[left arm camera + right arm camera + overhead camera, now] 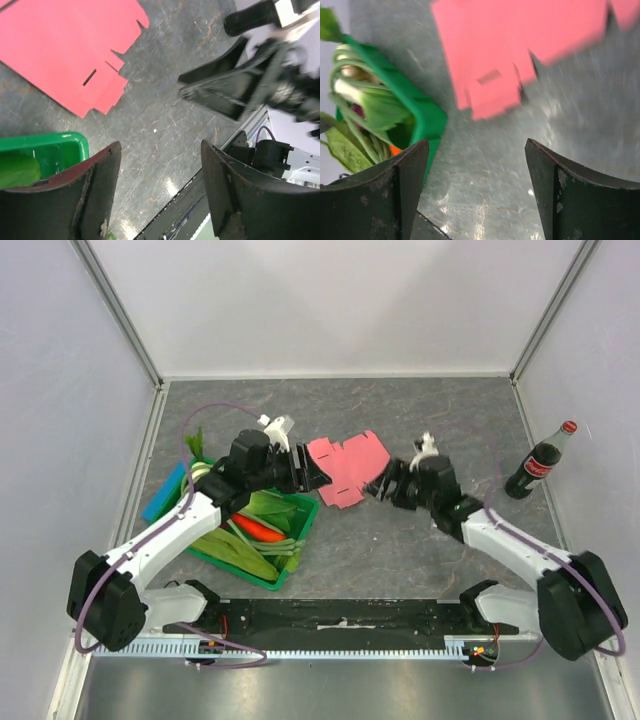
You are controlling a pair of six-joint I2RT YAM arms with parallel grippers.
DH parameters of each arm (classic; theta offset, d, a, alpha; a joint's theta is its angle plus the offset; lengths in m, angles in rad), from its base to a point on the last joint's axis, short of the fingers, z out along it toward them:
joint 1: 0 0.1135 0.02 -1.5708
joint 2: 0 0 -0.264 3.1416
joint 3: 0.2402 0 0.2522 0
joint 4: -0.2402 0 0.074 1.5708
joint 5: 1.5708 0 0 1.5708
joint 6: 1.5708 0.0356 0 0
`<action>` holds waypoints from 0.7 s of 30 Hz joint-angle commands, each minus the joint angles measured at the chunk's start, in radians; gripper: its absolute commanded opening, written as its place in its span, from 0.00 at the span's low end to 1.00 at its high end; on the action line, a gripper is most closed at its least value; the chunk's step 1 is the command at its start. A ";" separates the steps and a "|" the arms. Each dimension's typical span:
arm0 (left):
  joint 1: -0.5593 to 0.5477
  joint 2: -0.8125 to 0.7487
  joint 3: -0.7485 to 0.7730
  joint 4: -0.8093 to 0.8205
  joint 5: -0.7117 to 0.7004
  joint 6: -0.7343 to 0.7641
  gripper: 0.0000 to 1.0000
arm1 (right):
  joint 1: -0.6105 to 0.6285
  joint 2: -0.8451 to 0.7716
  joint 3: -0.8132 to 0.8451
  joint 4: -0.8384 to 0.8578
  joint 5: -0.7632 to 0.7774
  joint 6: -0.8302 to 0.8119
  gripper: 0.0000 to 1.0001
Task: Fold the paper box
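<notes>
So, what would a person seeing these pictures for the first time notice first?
The pink paper box stands out most, a flat cut-out lying on the grey table in the middle. The left gripper and the right gripper flank it, both open and empty. Next come the green crate of vegetables on the left and a cola bottle standing at the far right.

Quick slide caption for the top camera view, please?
Left pincer and right pincer, both open, flank the pink paper box cut-out; green vegetable crate left, cola bottle right.
</notes>
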 commanded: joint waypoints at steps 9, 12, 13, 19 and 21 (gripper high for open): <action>0.002 -0.172 -0.171 0.183 -0.086 -0.181 0.79 | 0.082 0.332 -0.341 0.871 0.115 0.699 0.77; 0.003 -0.215 -0.192 0.193 -0.114 -0.210 0.80 | 0.110 0.447 -0.331 0.953 0.140 0.774 0.72; 0.002 -0.227 -0.200 0.197 -0.121 -0.217 0.81 | 0.117 0.507 -0.326 0.979 0.141 0.817 0.67; 0.002 -0.278 -0.225 0.197 -0.166 -0.257 0.82 | 0.162 0.720 -0.272 1.151 0.180 0.913 0.46; 0.003 -0.276 -0.229 0.198 -0.184 -0.263 0.81 | 0.162 0.797 -0.269 1.268 0.201 0.940 0.16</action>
